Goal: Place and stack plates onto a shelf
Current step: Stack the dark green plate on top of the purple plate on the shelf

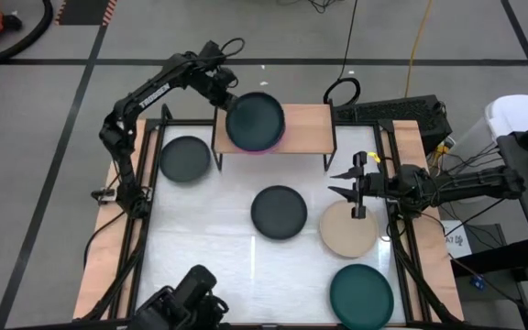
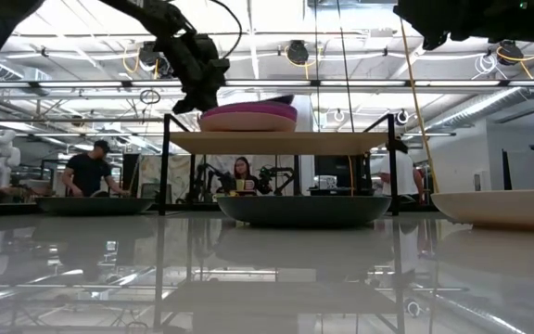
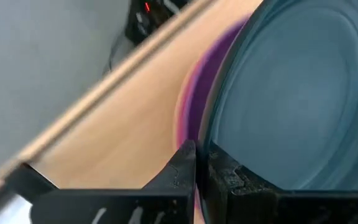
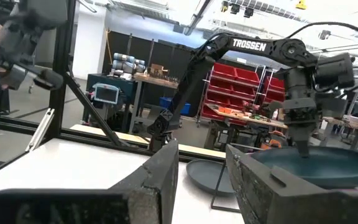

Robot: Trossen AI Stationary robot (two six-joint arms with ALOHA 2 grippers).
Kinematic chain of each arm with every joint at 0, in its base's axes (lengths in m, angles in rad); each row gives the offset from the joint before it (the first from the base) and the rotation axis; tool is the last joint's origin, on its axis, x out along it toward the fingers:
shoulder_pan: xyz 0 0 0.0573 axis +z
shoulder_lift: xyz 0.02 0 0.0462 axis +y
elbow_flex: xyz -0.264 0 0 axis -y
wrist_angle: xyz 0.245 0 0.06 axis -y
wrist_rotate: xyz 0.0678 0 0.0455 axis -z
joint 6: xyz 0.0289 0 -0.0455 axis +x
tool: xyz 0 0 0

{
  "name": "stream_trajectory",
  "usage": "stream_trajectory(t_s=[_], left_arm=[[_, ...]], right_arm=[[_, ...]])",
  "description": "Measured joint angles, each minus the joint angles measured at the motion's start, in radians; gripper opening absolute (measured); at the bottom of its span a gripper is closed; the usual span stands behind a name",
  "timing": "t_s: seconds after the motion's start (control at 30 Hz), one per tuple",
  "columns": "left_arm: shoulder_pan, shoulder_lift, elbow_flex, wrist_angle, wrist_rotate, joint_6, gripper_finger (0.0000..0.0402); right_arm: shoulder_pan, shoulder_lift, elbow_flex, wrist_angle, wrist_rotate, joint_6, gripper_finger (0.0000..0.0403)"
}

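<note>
A dark teal plate sits over a magenta plate on the left half of the light-wood shelf. My left gripper is shut on this teal plate at its far-left edge. My right gripper is open and hovers above the table just right of the shelf's near right leg, over the far edge of a beige plate. Flat on the white tabletop lie two dark grey plates and a second teal plate. My left gripper pinches the teal plate's rim on its far-left side between the two fingers. The fingers come down from above and from the far left, one on the plate's upper face and one under its edge. The plate lies about level over the magenta plate; whether it rests on it I cannot tell.
The right half of the shelf board is bare. Black frame rails run along the left and right table edges. Cables and a power strip lie beyond the far right corner. People stand in the room behind.
</note>
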Motion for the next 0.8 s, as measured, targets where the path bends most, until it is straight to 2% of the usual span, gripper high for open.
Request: stream_trajectory(t_s=[0.13, 0.43, 0.67, 0.8], left_arm=[[-0.001, 0.017, 0.000, -0.071, -0.007, 0.021, 0.0009], [0.028, 0.002, 0.001, -0.088, -0.069, 0.027, 0.0009], [0.067, 0.002, 0.001, -0.137, -0.079, 0.041, 0.0009], [0.070, 0.002, 0.000, -0.124, -0.059, 0.073, 0.0036]], right_arm=[[0.000, 0.001, 0.000, 0.000, 0.000, 0.000, 0.0116], [-0.001, 0.001, 0.000, -0.008, 0.000, 0.003, 0.0116], [-0.001, 0.006, 0.000, -0.012, 0.000, 0.003, 0.0116], [0.000, 0.006, 0.000, -0.016, 0.000, 0.002, 0.0116]])
